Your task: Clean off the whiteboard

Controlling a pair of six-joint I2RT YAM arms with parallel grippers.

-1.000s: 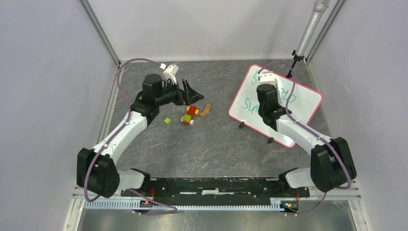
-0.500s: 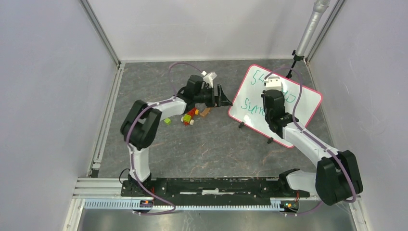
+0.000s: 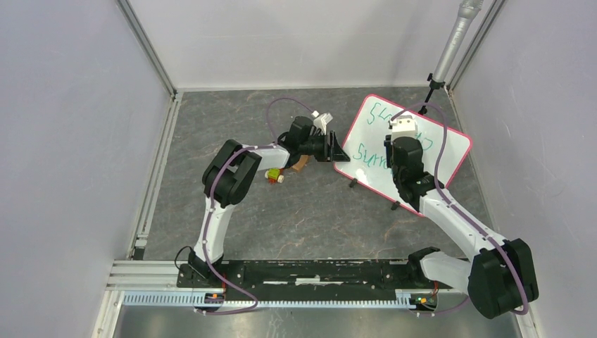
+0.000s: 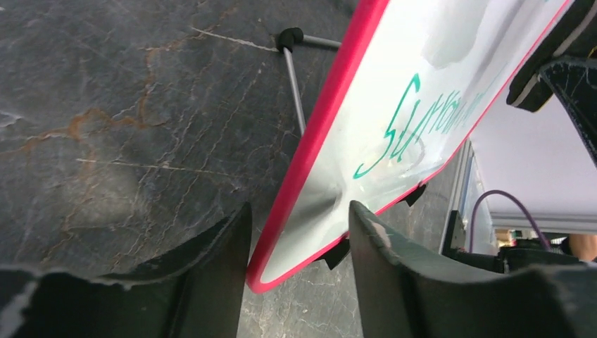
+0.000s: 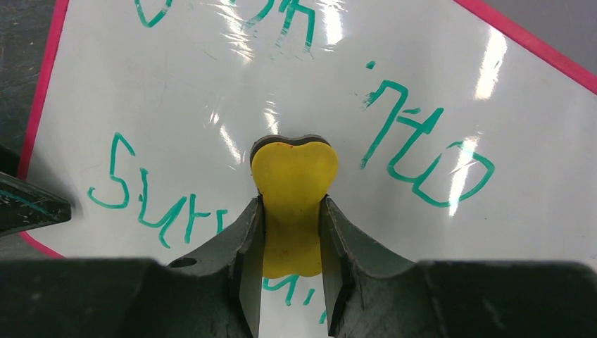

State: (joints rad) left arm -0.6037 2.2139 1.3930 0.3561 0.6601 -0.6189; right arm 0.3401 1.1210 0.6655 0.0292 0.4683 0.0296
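Left arm rises from its base, folds hard at the elbow and reaches far forward and to the right, wrist laid low and level. The left gripper is about half open, its two fingers set either side of a corner of the whiteboard; whether they touch it is unclear. Right arm stretches forward and to the left from its base, wrist tipped downward. The right gripper is clamped tight on a yellow pad, which pokes out beyond the fingertips.
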